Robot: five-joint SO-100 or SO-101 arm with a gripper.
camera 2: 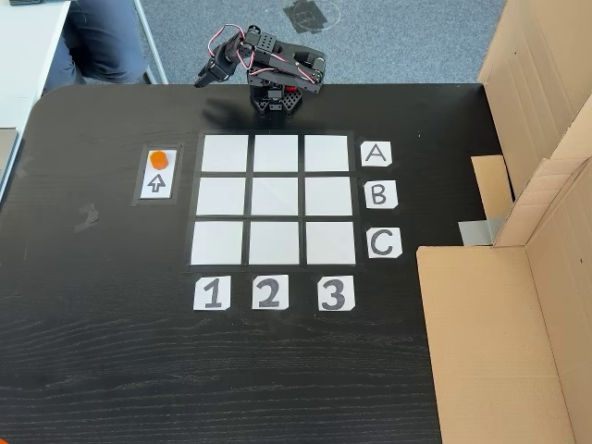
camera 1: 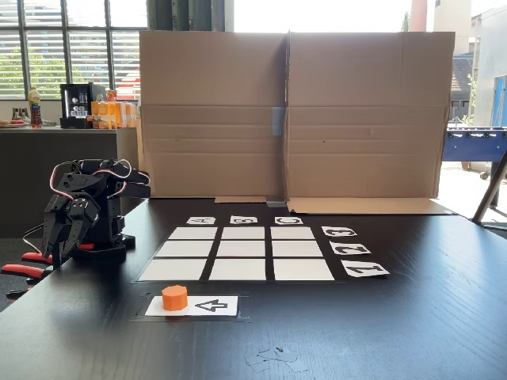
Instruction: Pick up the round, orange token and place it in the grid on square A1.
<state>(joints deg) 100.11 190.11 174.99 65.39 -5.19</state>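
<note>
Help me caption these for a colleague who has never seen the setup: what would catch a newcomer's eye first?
The bright orange token stands out at once, sitting on a white arrow card on the black table, left of the grid in the view from above. Next comes the white three-by-three grid, edged by cards A B C and 1 2 3. Behind it the folded black arm sits at the table's edge, and tall cardboard walls back the scene.

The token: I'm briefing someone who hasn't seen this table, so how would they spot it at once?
On the black table, find the grid of nine white squares in a fixed view. Just outside it, beside the row labelled A and the column numbered 1, lies a separate white arrow card. The token stands at that card's end, ahead of the arrow's tip: a short orange cylinder, the one coloured piece among flat white papers.
</note>
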